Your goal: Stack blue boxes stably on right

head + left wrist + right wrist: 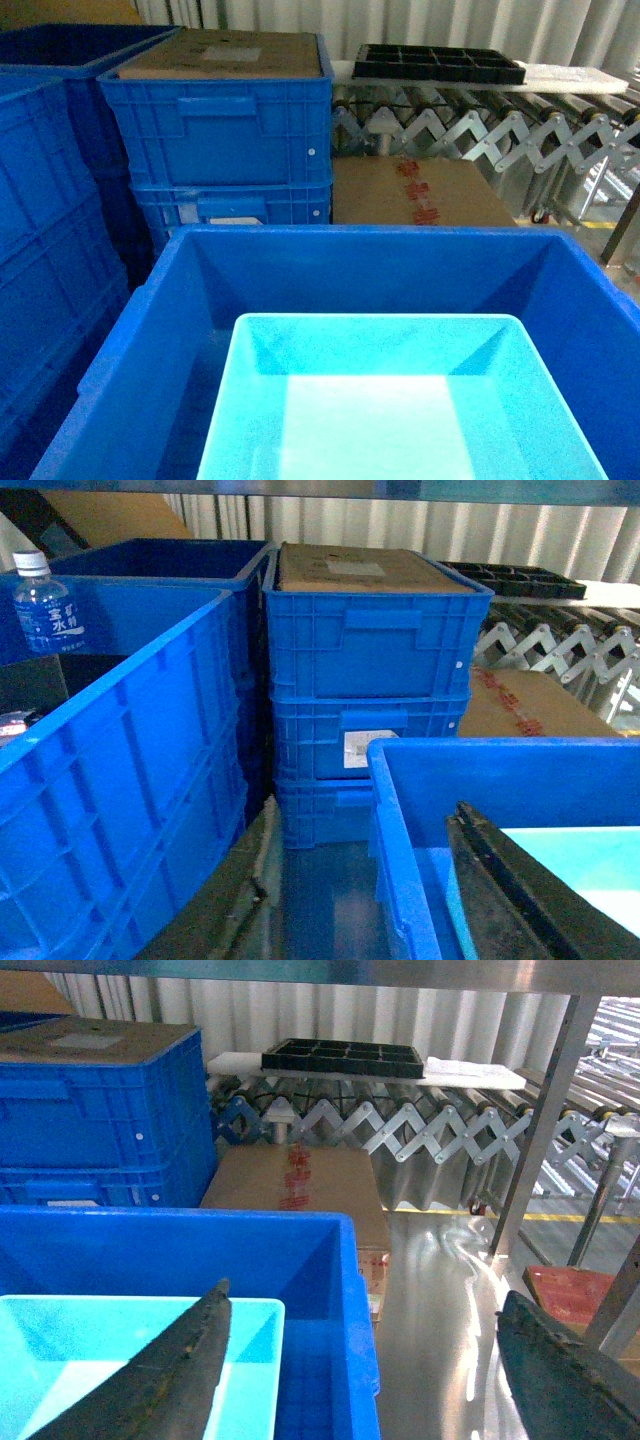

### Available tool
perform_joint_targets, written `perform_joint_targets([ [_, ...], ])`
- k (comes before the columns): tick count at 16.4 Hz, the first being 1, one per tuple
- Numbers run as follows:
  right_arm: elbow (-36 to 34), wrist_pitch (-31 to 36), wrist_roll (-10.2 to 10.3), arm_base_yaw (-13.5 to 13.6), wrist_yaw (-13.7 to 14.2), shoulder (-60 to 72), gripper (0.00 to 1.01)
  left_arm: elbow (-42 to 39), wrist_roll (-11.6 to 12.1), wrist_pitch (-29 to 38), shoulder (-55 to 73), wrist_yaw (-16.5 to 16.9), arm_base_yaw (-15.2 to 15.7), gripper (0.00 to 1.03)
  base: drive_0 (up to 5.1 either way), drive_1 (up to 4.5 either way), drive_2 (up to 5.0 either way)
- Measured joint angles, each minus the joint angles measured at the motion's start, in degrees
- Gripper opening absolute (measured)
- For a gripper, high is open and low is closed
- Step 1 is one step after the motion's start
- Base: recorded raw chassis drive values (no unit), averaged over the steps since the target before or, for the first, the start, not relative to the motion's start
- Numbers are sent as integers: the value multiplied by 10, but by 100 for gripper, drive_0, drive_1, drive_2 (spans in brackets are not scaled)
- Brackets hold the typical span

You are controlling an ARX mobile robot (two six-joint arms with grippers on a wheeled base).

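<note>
Your light turquoise tub (400, 400) sits inside the larger dark-blue crate (370, 265), low in the middle of the head view, its rim well below the crate's rim and nearer the crate's near side than its far wall. From the right wrist camera you see your right claw (370, 1380) spread wide: one dark finger (170, 1370) hangs over the tub and the other finger (565, 1370) lies outside the crate's right wall, so the wall stands between them, with nothing gripped. Your left claw (530, 900) shows only as one dark finger over the crate's left inner side, next to the tub; you cannot tell whether it is wide or narrow. Behind the crate stands a stack of ribbed blue crates (225, 150) with a cardboard box (225, 55) in the top one, another brown carton (420, 190) on the floor beside it, and a black compartmented tray (435, 62) on the roller conveyor (500, 125).
</note>
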Motion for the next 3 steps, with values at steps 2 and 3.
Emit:
perform_joint_targets([
  [2, 0, 0, 1, 0, 0, 0, 100, 0, 0, 0, 0, 0, 0, 77, 0, 0, 0],
  [3, 0, 0, 1, 0, 0, 0, 97, 0, 0, 0, 0, 0, 0, 92, 0, 0, 0],
])
